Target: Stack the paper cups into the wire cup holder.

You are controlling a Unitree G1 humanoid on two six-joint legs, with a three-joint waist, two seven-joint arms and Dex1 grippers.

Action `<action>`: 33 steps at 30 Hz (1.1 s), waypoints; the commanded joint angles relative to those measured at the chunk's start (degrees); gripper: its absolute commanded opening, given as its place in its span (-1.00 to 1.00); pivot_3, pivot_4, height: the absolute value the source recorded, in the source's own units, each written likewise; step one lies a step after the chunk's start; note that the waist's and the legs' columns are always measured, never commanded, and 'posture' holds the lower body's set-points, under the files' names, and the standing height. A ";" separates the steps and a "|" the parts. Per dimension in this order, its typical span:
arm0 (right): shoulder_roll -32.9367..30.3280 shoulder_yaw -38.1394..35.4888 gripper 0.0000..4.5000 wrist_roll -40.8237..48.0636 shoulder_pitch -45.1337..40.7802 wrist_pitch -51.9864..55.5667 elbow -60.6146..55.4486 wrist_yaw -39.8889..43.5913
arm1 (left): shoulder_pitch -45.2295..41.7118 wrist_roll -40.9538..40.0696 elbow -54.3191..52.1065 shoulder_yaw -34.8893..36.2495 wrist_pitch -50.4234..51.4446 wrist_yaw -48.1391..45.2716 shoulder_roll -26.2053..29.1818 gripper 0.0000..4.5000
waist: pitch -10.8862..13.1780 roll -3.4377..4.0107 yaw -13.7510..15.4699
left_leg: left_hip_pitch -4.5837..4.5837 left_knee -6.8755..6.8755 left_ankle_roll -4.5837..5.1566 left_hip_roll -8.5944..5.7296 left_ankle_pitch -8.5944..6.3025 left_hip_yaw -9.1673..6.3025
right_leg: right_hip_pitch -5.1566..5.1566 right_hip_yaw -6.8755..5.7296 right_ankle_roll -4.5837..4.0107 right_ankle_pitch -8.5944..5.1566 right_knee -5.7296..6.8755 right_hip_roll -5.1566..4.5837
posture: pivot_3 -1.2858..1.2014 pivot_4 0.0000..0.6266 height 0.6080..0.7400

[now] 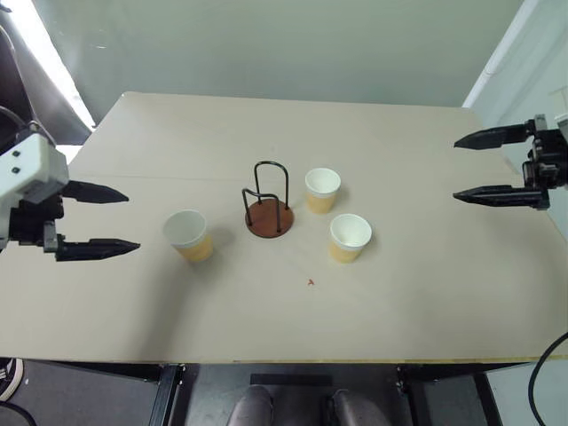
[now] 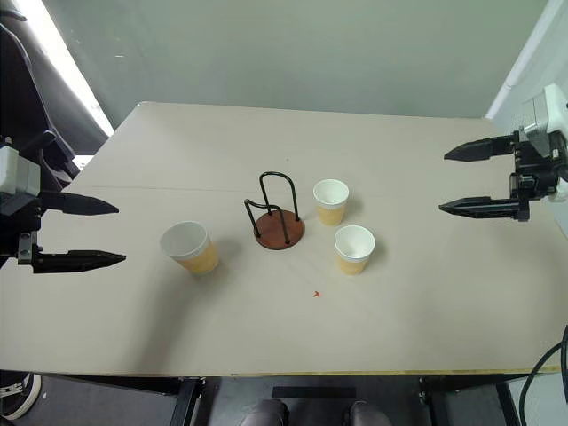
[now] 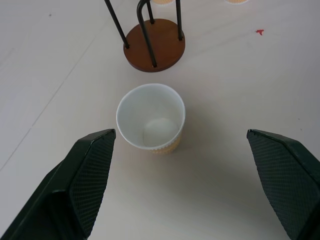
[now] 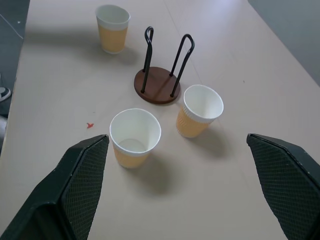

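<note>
A beige table [image 1: 426,293] held everything. The left gripper [image 1: 99,220], spread wide and empty, sat mid-left, nearest the left cup [image 1: 188,235] standing upright just to its right. The right gripper [image 1: 486,166] was equally agape and empty.

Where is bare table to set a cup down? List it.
Free: the far table behind the wire cup holder, and the near strip around the red mark. Crowded: the middle, with one paper cup left of the holder and two right.
</note>
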 commanded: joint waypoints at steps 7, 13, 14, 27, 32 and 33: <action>1.09 0.06 1.00 0.67 -2.16 -0.58 -0.16 0.17 | -0.57 -0.75 -2.45 1.83 0.80 1.22 -0.79 0.99 | 0.00 0.00 0.01 | -0.01 0.01 0.00 0.00 0.00 0.01 | 0.00 0.00 0.00 0.00 0.00 0.00 | 0.03 -0.52 1.00; 16.45 6.84 1.00 1.52 -8.66 6.63 -7.31 -9.03 | -1.76 -1.20 -7.41 -2.81 1.28 6.76 -5.92 0.99 | -0.04 0.09 -1.41 | 0.18 0.02 0.02 0.05 0.02 0.05 | 0.01 0.10 0.00 0.00 0.12 0.06 | 0.03 -0.52 1.00; 17.87 7.57 1.00 0.68 -9.22 7.32 -7.21 -10.35 | -2.61 -1.12 -8.07 -4.04 1.46 7.86 -6.87 0.99 | -0.04 0.09 -1.43 | 0.20 0.05 0.03 0.08 0.03 0.02 | 0.00 0.09 -0.01 0.00 0.13 0.12 | 0.03 -0.52 1.00; 33.89 19.91 1.00 -9.43 -10.09 5.42 -2.10 -20.06 | 3.10 2.65 -12.85 -1.52 3.10 16.26 -9.55 0.99 | -0.06 0.03 -1.00 | -0.35 0.07 -0.16 0.07 0.11 -0.19 | -0.37 0.00 0.02 0.03 0.10 0.09 | 0.03 -0.52 1.00; 37.74 22.69 1.00 -13.06 -11.91 1.25 5.02 -19.25 | 3.57 0.76 -16.69 -0.01 5.65 17.89 -10.12 0.99 | -0.06 0.02 -0.86 | -0.34 0.16 -0.16 0.06 0.11 -0.20 | -0.41 0.00 -0.02 0.05 0.10 0.08 | 0.03 -0.52 1.00; 38.71 23.04 1.00 -13.69 -12.39 0.25 6.84 -19.42 | 4.05 0.66 -17.18 0.68 6.09 18.14 -10.13 0.99 | -0.07 0.02 -0.85 | -0.33 0.17 -0.16 0.06 0.11 -0.21 | -0.41 0.00 -0.03 0.06 0.11 0.08 | 0.03 -0.52 1.00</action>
